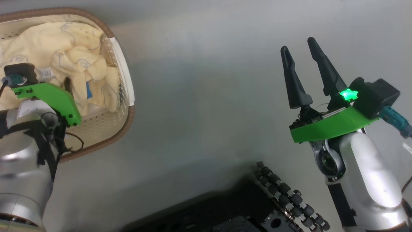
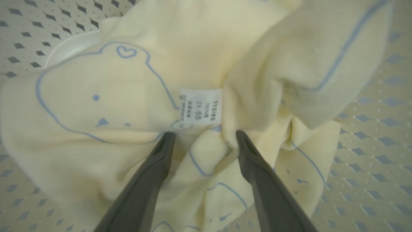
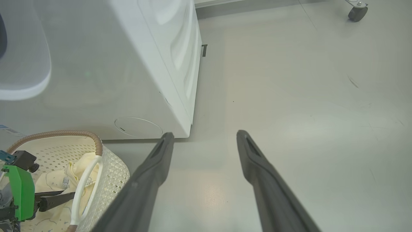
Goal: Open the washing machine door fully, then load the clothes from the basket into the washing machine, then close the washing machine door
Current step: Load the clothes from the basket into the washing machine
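1 basket (image 1: 96,129) on the floor (image 3: 305,96), left side, just in front of the lower front of the 1 washing machine (image 3: 96,64). Clothes (image 1: 64,48) sit in the basket as one bunched heap; can't count separate garments. On them: 1 white tag (image 2: 201,106), 1 blue patch (image 1: 89,90). 1 white basket handle (image 1: 124,74) in sight, on its right side. 2 grippers. Left gripper (image 2: 204,135) is down in the basket, released, fingers spread, tips at the cloth either side of a fold just below the tag, nothing clamped. Right gripper (image 1: 297,45) is well right of the basket over bare floor, released and empty. 1 caster wheel (image 3: 357,13) far right.
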Robot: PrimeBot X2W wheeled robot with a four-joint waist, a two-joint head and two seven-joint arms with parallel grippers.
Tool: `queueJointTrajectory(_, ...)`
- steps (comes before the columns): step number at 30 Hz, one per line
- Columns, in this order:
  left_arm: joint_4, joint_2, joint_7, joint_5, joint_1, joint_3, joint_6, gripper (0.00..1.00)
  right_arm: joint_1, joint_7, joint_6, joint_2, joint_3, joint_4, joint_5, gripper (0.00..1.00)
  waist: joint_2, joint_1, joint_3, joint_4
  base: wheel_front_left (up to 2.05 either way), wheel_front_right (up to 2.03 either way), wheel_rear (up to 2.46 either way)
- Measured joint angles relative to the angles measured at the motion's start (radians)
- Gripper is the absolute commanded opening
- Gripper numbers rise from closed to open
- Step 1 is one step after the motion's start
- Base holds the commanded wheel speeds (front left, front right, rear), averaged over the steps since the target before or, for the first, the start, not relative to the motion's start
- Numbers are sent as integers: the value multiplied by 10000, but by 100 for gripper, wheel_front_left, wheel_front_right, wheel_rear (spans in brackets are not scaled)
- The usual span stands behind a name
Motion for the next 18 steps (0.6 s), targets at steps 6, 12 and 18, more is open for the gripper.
queueJointTrajectory(6, 109, 174, 176, -247, -292, 148, 217, 100, -83, 0, 0, 2, 161, -59, 238, 100, 0, -1, 369, -375, 0, 0, 0)
queueJointTrajectory(12, 151, 173, 174, -474, -287, 297, 355, 0, -129, 0, 0, 2, 167, -67, 345, 100, 0, -1, 317, -473, 0, 0, 0)
queueJointTrajectory(18, 182, 79, 17, -510, -111, 307, 343, 0, -125, 0, 0, 2, -29, -63, 339, 100, 0, -1, 44, -340, 0, 0, 0)
